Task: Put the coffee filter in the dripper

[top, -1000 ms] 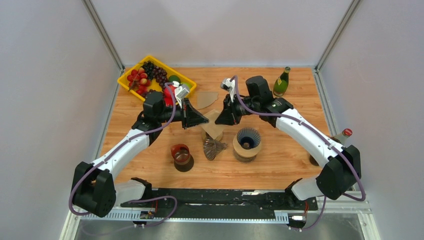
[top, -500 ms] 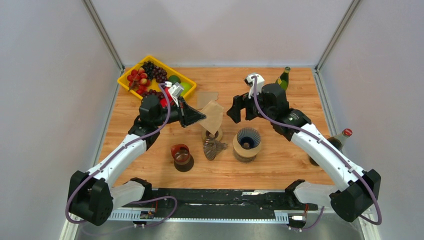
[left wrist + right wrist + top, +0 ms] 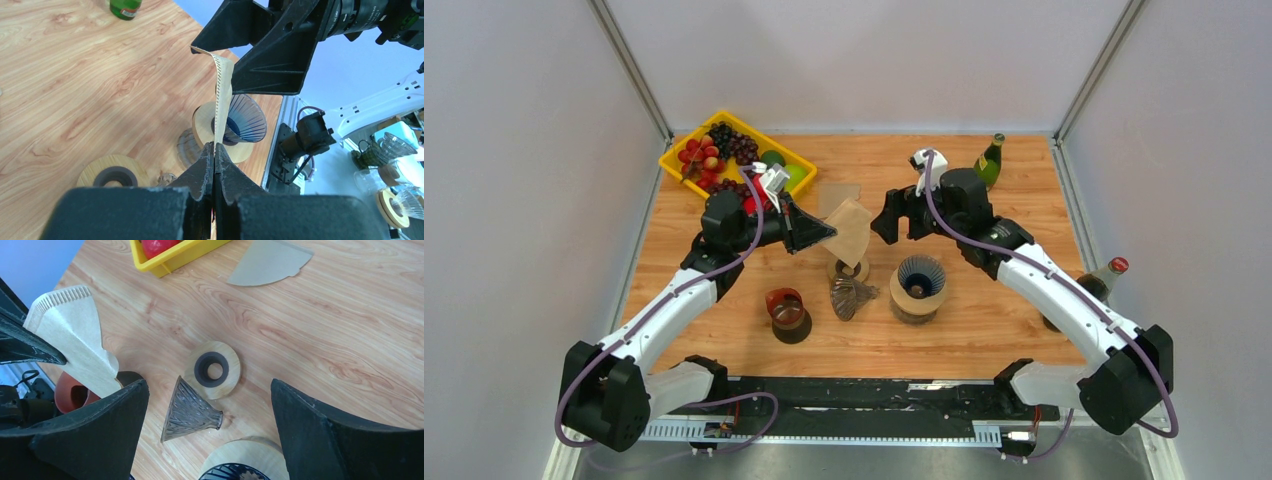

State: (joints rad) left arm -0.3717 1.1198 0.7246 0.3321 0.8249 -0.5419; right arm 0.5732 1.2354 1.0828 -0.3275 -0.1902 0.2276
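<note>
Since a second ago my right gripper [image 3: 884,222] has let go of the coffee filter [image 3: 852,232] and pulled back from it. Its jaws now stand wide with nothing between them. My left gripper [image 3: 827,236] is pinched tight on the filter's edge, holding the tan paper in the air above the wooden ring [image 3: 851,270], just left of the blue ribbed dripper [image 3: 921,272].

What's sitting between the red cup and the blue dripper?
A clear ribbed dripper lying on its side on the wood; the top view shows it between the red cup and the blue dripper.
</note>
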